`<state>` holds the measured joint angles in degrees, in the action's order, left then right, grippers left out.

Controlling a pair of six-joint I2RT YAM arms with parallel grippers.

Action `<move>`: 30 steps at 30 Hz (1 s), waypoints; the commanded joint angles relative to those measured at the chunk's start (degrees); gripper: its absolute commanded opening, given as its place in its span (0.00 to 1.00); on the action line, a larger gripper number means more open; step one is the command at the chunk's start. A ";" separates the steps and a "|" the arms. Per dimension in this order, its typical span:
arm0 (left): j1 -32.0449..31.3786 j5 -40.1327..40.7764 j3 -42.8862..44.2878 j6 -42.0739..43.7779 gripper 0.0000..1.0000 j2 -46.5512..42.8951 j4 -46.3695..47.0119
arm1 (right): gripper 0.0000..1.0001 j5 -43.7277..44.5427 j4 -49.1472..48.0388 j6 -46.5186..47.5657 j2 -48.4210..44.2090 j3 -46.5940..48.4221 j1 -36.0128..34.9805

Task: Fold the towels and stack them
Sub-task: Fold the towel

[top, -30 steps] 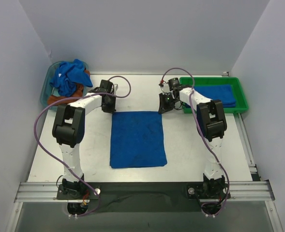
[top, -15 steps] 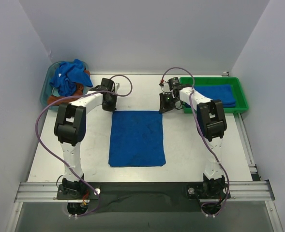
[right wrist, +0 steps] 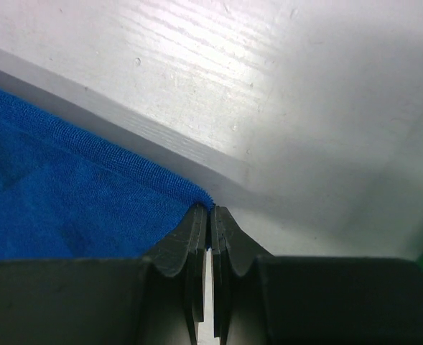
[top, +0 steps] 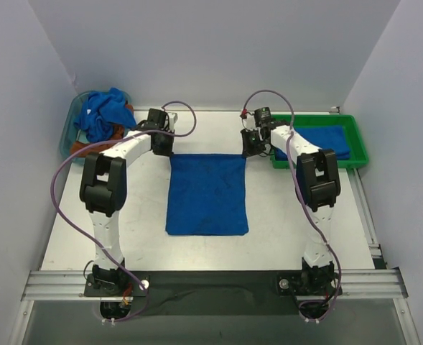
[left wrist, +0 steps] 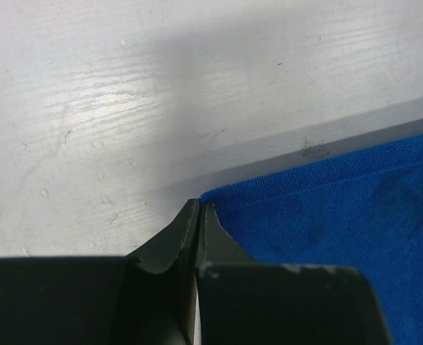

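Observation:
A royal-blue towel (top: 207, 194) lies spread flat in the middle of the white table. My left gripper (top: 169, 151) is shut on its far left corner, and my right gripper (top: 246, 151) is shut on its far right corner. In the left wrist view the jaws (left wrist: 199, 205) pinch the towel (left wrist: 340, 215) at its corner tip. In the right wrist view the gripper (right wrist: 210, 210) meets on the corner of the same towel (right wrist: 67, 187). More blue towels (top: 100, 115) are heaped in a bin at the far left. One folded towel (top: 322, 140) lies in the green tray.
The clear bin (top: 66, 136) at the far left also holds an orange-brown cloth (top: 82, 147). The green tray (top: 355, 162) sits at the far right, close to my right arm. Grey walls enclose the table on three sides.
My left gripper has closed on the towel's far left corner. Both grippers have moved toward the far side, dragging the towel away from the near edge.

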<state>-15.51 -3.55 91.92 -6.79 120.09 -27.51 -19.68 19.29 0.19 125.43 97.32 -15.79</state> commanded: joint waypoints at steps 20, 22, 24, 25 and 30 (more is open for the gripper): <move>-0.22 -4.09 -26.70 -3.41 0.00 -28.42 20.29 | 0.00 2.98 -10.41 1.75 -27.51 -24.19 -3.72; -0.22 -4.62 -27.49 -4.20 0.00 -29.73 19.95 | 0.00 3.33 -10.41 1.40 -28.22 -24.54 -4.51; -0.31 -5.32 -28.54 -5.42 0.00 -30.88 19.68 | 0.00 3.68 -10.59 1.22 -29.62 -25.50 -5.30; -0.66 -5.85 -29.07 -5.78 0.00 -32.28 19.60 | 0.00 3.95 -10.67 1.05 -30.06 -25.95 -5.91; -1.81 -6.20 -33.38 -9.38 0.00 -36.24 19.07 | 0.00 4.21 -12.25 -0.19 -33.39 -29.98 -7.32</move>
<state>-16.53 -8.21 59.88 -13.21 87.70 -10.90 -16.88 8.69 0.89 96.07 69.10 -22.33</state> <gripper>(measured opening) 0.073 0.042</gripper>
